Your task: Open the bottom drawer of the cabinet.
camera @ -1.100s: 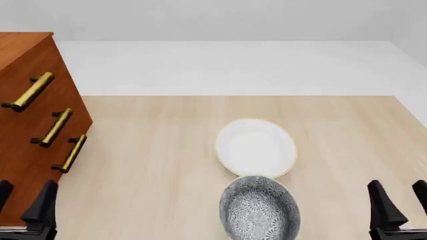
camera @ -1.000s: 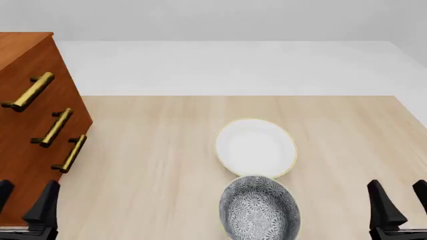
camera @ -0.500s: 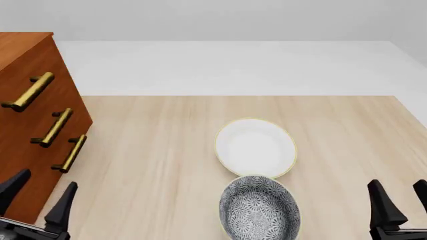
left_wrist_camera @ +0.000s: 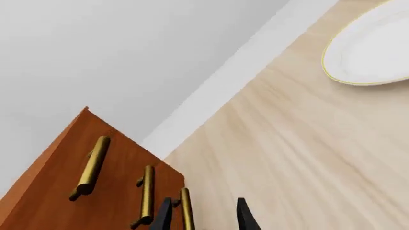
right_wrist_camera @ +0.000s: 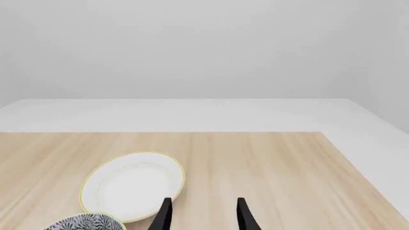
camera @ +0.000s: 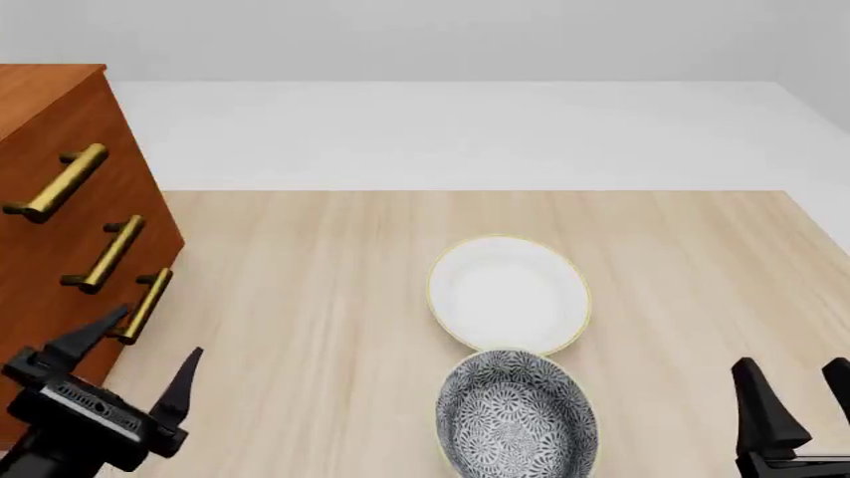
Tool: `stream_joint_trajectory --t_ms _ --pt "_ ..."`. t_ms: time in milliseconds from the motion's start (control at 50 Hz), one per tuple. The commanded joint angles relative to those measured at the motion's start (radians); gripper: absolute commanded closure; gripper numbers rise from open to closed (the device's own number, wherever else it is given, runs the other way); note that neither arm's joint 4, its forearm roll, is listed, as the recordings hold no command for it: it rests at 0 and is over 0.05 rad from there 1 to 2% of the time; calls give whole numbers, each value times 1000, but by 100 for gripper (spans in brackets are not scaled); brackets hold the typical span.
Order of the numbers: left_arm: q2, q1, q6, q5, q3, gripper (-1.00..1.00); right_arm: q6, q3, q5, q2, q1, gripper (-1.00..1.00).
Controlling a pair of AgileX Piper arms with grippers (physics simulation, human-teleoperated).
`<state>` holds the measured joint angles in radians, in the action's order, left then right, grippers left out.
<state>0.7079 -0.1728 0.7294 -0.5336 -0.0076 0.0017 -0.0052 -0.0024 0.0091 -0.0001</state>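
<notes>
At the table's left edge, the left gripper (camera: pixel 133 363), jaws spread wide and empty, sits just below the bottom drawer (camera: pixel 87 358) handle (camera: pixel 143 305) of the cabinet (camera: pixel 54 199); misalignment could catch the middle handle (camera: pixel 106 254) instead.

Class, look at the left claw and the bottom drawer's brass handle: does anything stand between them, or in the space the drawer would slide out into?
Nothing visible does. The left claw, open, sits just short of the bottom drawer handle, with only bare table ahead of the cabinet. Both bowls lie well off to the right.
</notes>
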Motion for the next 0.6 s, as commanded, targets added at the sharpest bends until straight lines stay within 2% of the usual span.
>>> stream_joint_trajectory --t_ms 20,180,280,380,600 --pt "344 21 112 -267 7 -100 0 0 0 0 0 -100" --pt "534 24 137 -414 7 -100 0 0 -3 4 0 -100" --pt "673 45 186 -526 6 -100 -1 1 -5 3 0 -100" --pt "685 64 189 -521 3 -100 1 2 -7 6 0 -100" --pt "802 105 233 -604 2 -100 -1 1 -5 4 0 -100"
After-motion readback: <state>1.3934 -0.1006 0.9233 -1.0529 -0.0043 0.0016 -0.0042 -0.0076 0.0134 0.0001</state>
